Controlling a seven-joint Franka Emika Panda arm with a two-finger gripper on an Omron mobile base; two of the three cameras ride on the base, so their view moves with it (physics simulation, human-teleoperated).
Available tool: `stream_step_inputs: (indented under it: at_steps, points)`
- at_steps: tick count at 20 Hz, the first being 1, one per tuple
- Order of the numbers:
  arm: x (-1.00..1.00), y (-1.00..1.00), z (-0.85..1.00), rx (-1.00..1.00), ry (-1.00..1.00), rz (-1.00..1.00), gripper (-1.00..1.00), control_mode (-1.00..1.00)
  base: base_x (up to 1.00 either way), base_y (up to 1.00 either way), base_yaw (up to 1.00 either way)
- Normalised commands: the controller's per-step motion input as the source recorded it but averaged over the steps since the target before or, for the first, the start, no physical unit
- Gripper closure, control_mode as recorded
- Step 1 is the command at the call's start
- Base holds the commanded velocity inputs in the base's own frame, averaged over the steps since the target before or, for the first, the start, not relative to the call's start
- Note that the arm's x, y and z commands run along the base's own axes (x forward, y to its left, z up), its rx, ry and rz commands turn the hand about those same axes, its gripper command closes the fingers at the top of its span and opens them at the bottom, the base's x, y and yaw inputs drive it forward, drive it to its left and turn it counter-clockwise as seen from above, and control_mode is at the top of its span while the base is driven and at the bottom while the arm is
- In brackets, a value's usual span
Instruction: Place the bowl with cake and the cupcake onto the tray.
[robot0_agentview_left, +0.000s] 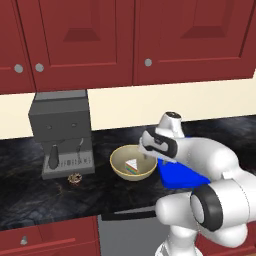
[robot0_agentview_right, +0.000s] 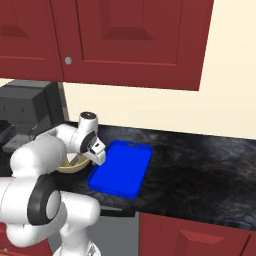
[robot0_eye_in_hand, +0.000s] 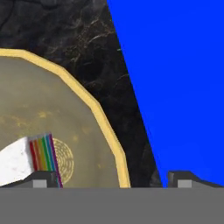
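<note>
The tan bowl with cake (robot0_agentview_left: 121, 166) sits on the black counter, and the striped white cake slice (robot0_agentview_left: 131, 165) lies inside it. In the hand view the bowl's rim (robot0_eye_in_hand: 101, 117) curves between my fingertips, with the cake slice (robot0_eye_in_hand: 22, 161) at the lower left. My gripper (robot0_agentview_left: 148, 156) hangs open just above the bowl's right rim. One fingertip (robot0_eye_in_hand: 43, 178) is over the bowl's inside, the other (robot0_eye_in_hand: 186, 178) over the blue tray (robot0_eye_in_hand: 175, 78). The tray (robot0_agentview_left: 176, 176) lies right beside the bowl, partly hidden by my arm. The small dark cupcake (robot0_agentview_left: 75, 178) stands on the counter left of the bowl.
A grey coffee machine (robot0_agentview_left: 62, 132) stands at the back left, just behind the cupcake. Red cabinets (robot0_agentview_left: 125, 40) hang above the counter. Bare black counter (robot0_agentview_right: 200, 165) stretches to the right of the tray (robot0_agentview_right: 122, 167).
</note>
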Motion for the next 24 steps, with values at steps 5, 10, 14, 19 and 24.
stream_step_inputs:
  at_steps: [5,10,14,19,24]
  points:
    - [0.29,0.02,-0.13,0.00,0.08,-0.04,-1.00,-1.00,0.00,0.00,0.00]
    - [0.00,0.00,-0.21,0.00,0.00,-0.01,-1.00,-1.00,0.00,0.00,0.00]
    - [0.00,0.00,-0.32,0.00,-0.01,0.00,-1.00,-1.00,0.00,0.00,0.00]
    - [-0.02,0.00,-0.19,0.00,-0.03,0.00,-1.00,-1.00,0.00,0.00,0.00]
    - [0.00,0.00,0.00,0.00,0.00,0.00,1.00,-1.00,0.00,0.00,0.00]
